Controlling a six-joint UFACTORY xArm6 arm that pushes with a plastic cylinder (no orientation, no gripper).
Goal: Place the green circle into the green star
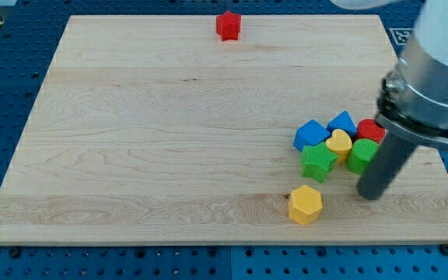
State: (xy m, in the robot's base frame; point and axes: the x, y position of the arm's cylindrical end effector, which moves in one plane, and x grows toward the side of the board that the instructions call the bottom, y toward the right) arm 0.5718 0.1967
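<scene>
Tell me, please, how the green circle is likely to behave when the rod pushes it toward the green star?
The green circle looks low and flat-bottomed, so it should slide rather than tip. Its round side may let it slip off my tip. It seems wedged among the green star and other blocks, so they will probably shift too.

A green star [317,161], ridged and five-pointed, lies flat in the lower right of the frame, at the bottom edge of a tight cluster of blocks. A green circle [362,155], a short ribbed cylinder of the same bright green, sits just to the star's right, near it but apparently not touching.
</scene>
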